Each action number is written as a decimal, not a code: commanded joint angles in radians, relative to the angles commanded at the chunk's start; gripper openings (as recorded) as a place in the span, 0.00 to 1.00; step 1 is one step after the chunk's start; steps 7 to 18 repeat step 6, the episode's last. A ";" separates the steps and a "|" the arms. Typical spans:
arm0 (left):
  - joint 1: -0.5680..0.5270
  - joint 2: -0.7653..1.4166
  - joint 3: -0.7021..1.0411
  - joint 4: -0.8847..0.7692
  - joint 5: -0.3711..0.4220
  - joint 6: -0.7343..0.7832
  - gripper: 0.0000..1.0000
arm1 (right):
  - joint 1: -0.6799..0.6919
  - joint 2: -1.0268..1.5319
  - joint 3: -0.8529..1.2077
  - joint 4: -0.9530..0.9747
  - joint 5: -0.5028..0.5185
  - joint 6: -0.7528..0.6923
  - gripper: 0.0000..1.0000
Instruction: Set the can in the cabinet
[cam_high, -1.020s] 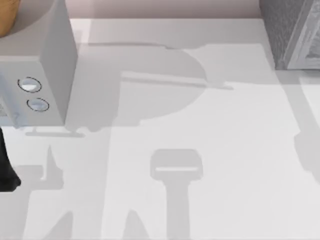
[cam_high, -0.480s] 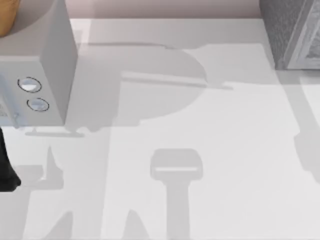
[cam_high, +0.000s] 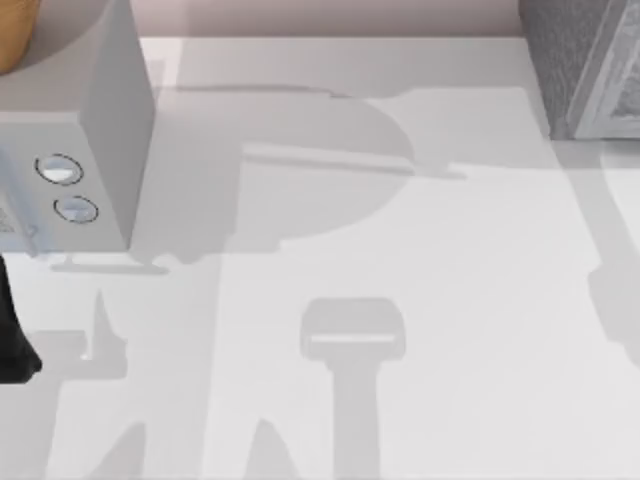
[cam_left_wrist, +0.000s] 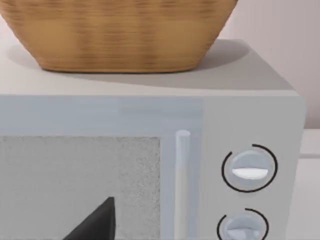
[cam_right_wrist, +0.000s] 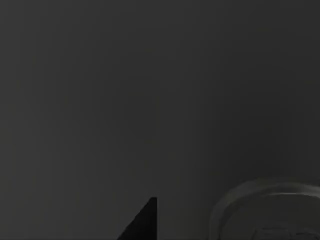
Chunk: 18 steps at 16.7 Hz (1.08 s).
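The right wrist view is dark, so I cannot be telling where the can is lying or either hand's state, while the left arm is facing the microwave (cam_left_wrist: 150, 165) at the counter's (cam_high: 400, 260) left.

Quick count from us: one white tabletop (cam_high: 450, 300); one microwave (cam_high: 100, 130) at its left edge, and we make out two round knobs (cam_left_wrist: 249, 168) on its front plus one upright door handle (cam_left_wrist: 182, 180); one woven basket (cam_left_wrist: 120, 35) sitting on top of the microwave; one grey speckled cabinet (cam_high: 585, 60) at the top right corner; one dark arm part (cam_high: 12, 340) at the left edge; the right wrist view is dark.
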 joint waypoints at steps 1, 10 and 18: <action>0.000 0.000 0.000 0.000 0.000 0.000 1.00 | 0.000 0.000 0.000 0.000 0.000 0.000 1.00; 0.000 0.000 0.000 0.000 0.000 0.000 1.00 | 0.000 0.000 0.000 0.000 0.000 0.000 1.00; 0.000 0.000 0.000 0.000 0.000 0.000 1.00 | 0.000 0.000 0.000 0.000 0.000 0.000 1.00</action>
